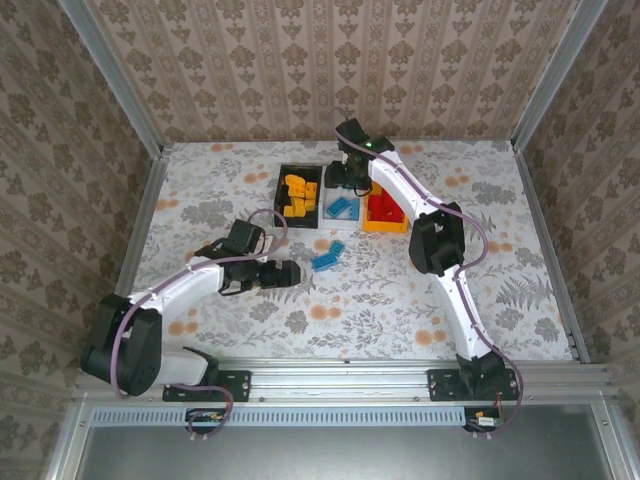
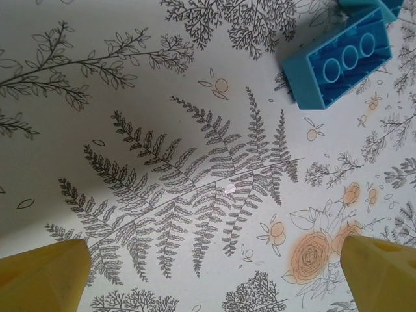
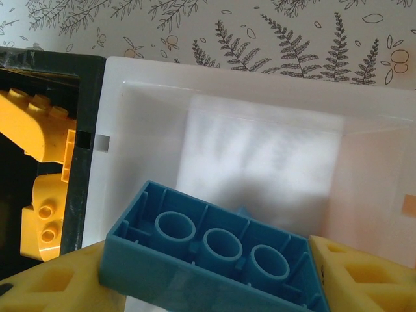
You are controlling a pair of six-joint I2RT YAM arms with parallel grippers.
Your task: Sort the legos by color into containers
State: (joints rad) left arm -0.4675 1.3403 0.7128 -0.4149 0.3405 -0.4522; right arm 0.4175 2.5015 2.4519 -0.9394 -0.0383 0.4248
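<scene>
Left gripper (image 1: 290, 274) hangs low over the table (image 1: 480, 290), short of the bins, jaws wide, nothing between them. Left wrist view: both yellow fingertips (image 2: 40, 276) at the bottom corners, bare fern-print cloth between.

Just beyond the left gripper, toward the bins: two loose light blue bricks (image 1: 327, 256) lie on the table, touching or nearly so. One shows its hollow underside in the left wrist view (image 2: 338, 62), clear of the fingers.

Farther back, three bins stand side by side in a row.
- Black bin (image 1: 279, 195), left: holds orange-yellow bricks (image 1: 298, 192).
- White bin (image 1: 327, 223), middle: light blue pieces (image 1: 342, 207) inside.
- Orange-yellow bin (image 1: 385, 228), right: holds red bricks (image 1: 383, 205).

Right gripper (image 1: 345, 180) sits above the far end of the white bin, jaws part closed on a light blue brick (image 3: 214, 260), hollow underside toward the camera. Brick is tilted, above the white bin's floor (image 3: 260, 149). Black bin wall (image 3: 91, 97) is alongside at left.
</scene>
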